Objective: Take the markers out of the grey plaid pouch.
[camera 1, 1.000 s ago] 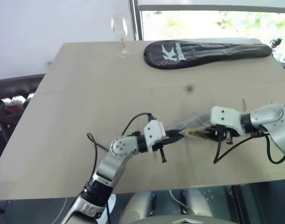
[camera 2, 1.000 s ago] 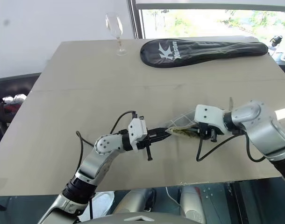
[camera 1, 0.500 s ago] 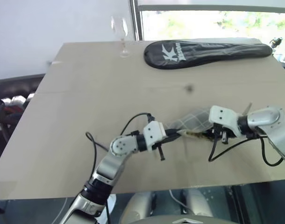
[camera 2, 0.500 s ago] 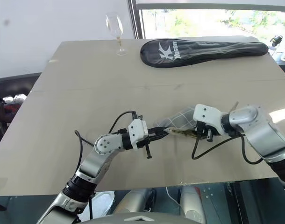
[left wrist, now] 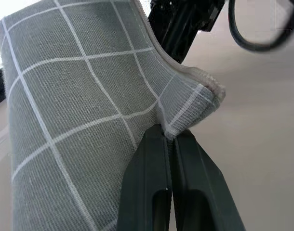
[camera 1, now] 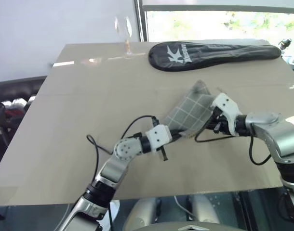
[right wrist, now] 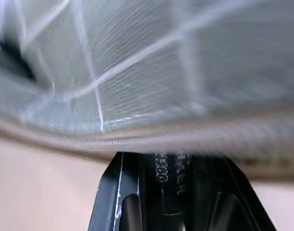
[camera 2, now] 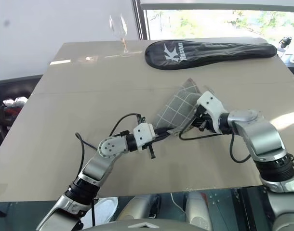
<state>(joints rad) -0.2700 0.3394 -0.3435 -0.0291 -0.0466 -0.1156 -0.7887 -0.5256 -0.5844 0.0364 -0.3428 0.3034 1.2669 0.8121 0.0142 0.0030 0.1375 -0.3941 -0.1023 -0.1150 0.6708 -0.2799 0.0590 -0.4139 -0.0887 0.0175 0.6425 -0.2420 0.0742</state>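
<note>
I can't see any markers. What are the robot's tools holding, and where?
Both hold the pouch: left tool pinches its zipper corner, right tool grips its edge.

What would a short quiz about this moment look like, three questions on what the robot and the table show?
1. True or false: the left gripper is pinching a corner of the grey plaid pouch.
2. Which lies beyond the pouch: (a) a red book, (b) a black racket cover, (c) a laptop?
3. What stands at the table's far edge, beside that cover?

Key: 1 true. 2 b. 3 A wine glass.
</note>
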